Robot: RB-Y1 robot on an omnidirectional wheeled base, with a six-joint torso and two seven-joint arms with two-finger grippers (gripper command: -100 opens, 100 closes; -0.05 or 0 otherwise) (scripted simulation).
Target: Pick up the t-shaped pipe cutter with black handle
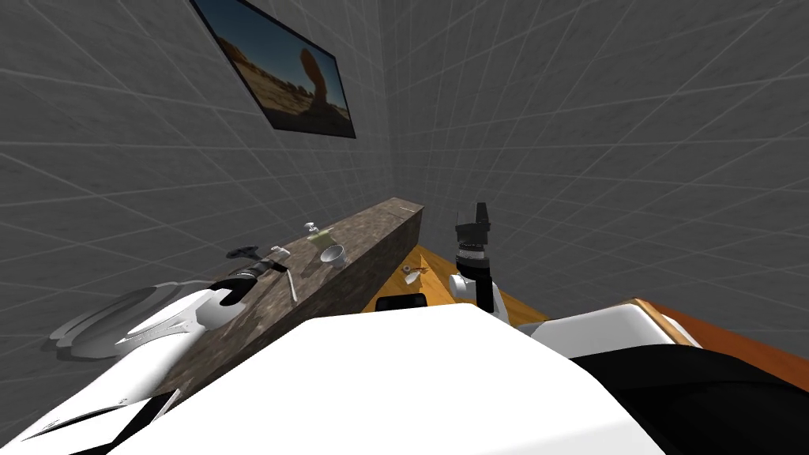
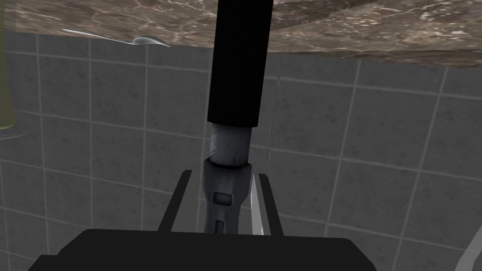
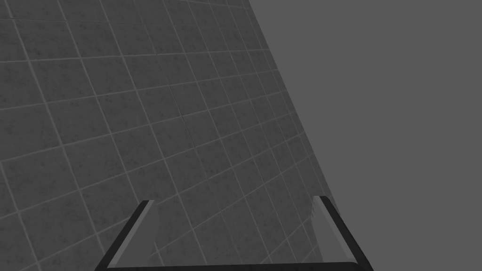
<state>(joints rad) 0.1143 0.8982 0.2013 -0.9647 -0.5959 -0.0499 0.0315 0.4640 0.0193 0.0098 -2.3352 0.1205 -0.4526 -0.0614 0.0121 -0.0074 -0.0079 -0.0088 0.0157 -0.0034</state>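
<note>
The pipe cutter (image 2: 235,84) sits in the left gripper (image 2: 224,174), whose fingers (image 2: 263,202) pinch its grey stem while the black handle juts out beyond them. It hangs over the wall-side edge of the brown marbled bench (image 1: 371,237); I cannot tell whether it is clear of the top. A spoon (image 1: 292,286) lies just beside it, and a grey funnel-like cup (image 1: 333,255) stands farther along. The right gripper (image 3: 234,200) is held up off the bench's end, its fingers spread.
</note>
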